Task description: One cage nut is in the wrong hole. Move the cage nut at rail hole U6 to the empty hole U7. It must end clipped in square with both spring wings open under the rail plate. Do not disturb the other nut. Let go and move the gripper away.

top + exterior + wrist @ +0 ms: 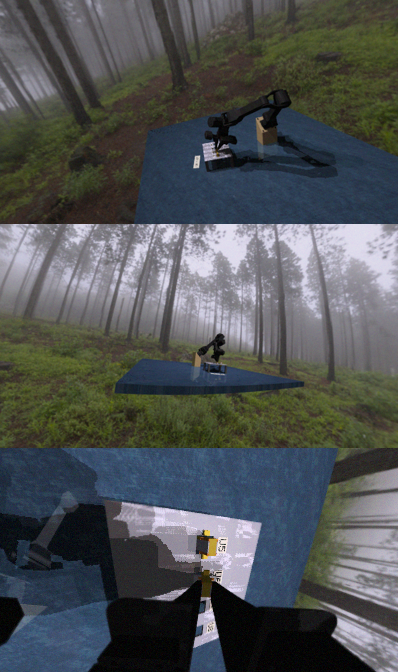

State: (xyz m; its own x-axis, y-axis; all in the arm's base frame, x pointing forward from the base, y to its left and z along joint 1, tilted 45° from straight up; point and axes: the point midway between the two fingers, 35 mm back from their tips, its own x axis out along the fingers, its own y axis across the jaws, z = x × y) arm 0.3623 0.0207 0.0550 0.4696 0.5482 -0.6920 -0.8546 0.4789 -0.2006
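Jaws: clenched on the yellow nut by label U6
Other nut: beside label U5, apart from jaws
Plate: raised above blue bench
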